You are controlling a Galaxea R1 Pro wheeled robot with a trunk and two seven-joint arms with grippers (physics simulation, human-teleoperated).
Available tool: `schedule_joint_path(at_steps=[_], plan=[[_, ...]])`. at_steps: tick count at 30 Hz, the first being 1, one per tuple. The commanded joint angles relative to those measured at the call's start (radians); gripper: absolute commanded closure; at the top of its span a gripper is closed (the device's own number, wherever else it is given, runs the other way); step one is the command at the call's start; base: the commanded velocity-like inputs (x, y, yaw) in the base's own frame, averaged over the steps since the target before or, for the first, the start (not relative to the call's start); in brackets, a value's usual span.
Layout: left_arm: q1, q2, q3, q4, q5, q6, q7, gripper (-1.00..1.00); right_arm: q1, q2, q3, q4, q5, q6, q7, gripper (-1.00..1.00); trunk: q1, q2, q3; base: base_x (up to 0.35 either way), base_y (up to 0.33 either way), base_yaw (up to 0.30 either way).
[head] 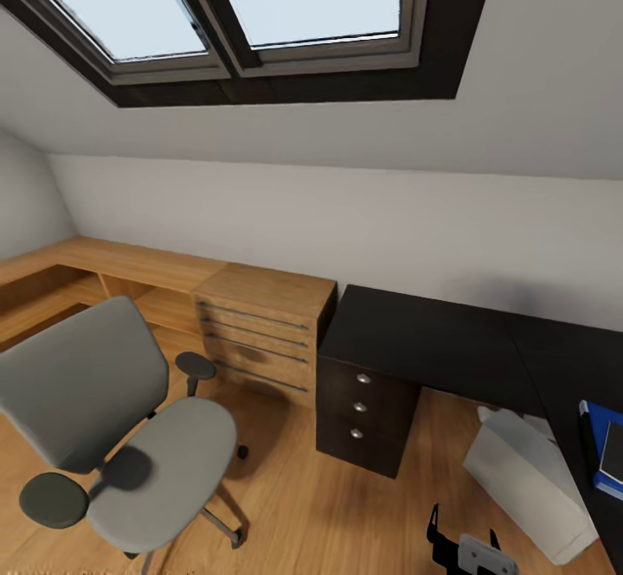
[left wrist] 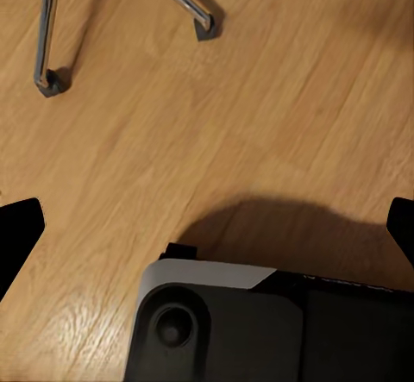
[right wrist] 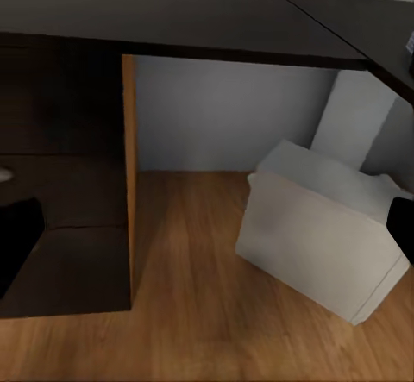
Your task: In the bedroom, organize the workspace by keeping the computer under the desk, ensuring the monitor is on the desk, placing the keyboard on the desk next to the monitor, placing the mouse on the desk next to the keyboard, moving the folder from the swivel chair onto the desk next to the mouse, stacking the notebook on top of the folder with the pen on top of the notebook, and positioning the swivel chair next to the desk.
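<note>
Swivel chair stood on the floor, seat bare, well left of the worktop. Folder lay at the worktop's right edge, nearer the right arm. Both end effectors empty, fingers spread.

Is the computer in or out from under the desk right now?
In: the computer stands on the floor beneath the black desk, beside its white leg.

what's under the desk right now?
Under the black desk the light grey computer stands on the wooden floor, turned at an angle, beside the dark drawer unit. The desktop hides the space farther right in the head view.
</note>
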Motion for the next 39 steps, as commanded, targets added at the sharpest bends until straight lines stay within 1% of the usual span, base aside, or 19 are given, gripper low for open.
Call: schedule_joint_path(at_steps=[1, 4, 8, 12, 17, 21, 29, 39], plan=[[-0.001, 0.001, -0.009, 0.000, 0.004, -0.005, 0.008, -1.00, -0.001, 0.000, 0.009, 0.001, -0.004, -0.002, -0.005, -1.00, 0.001, -0.002, -0.004, 0.000, 0.000, 0.156], [-0.001, 0.001, -0.008, 0.000, 0.004, -0.013, 0.008, -1.00, -0.001, 0.000, 0.010, 0.001, -0.003, -0.002, -0.005, -1.00, 0.001, -0.002, -0.008, -0.035, 0.000, 0.156], [-0.001, 0.001, -0.008, 0.000, 0.004, -0.020, 0.008, -1.00, -0.001, 0.000, 0.010, 0.001, -0.003, -0.002, -0.004, -1.00, 0.001, -0.002, -0.013, -0.216, 0.000, 0.156], [-0.001, 0.002, -0.008, 0.000, 0.004, -0.022, 0.008, -1.00, -0.001, -0.001, 0.010, 0.002, 0.000, -0.002, -0.001, -1.00, 0.001, -0.002, -0.018, -0.319, 0.000, 0.161], [-0.001, 0.002, -0.007, 0.000, 0.005, -0.022, 0.008, -1.00, -0.001, -0.003, 0.010, 0.018, 0.000, -0.003, 0.041, -1.00, 0.001, -0.002, -0.024, -0.334, 0.000, 0.198], [-0.001, 0.002, -0.007, 0.000, 0.004, -0.022, 0.008, -1.00, -0.001, -0.003, 0.010, 0.028, 0.002, -0.004, 0.048, -1.00, 0.001, -0.002, -0.028, -0.334, -0.025, 0.227], [-0.001, 0.002, -0.007, 0.001, 0.005, -0.022, 0.008, -1.00, -0.001, -0.003, 0.010, 0.031, 0.019, -0.006, 0.050, -1.00, 0.001, -0.002, -0.035, -0.321, -0.053, 0.243], [-0.001, 0.001, -0.007, 0.002, 0.004, -0.022, 0.008, -1.00, -0.001, -0.003, 0.011, 0.032, 0.020, -0.006, 0.050, -1.00, 0.001, -0.002, -0.044, -0.047, -0.002, 0.252]])
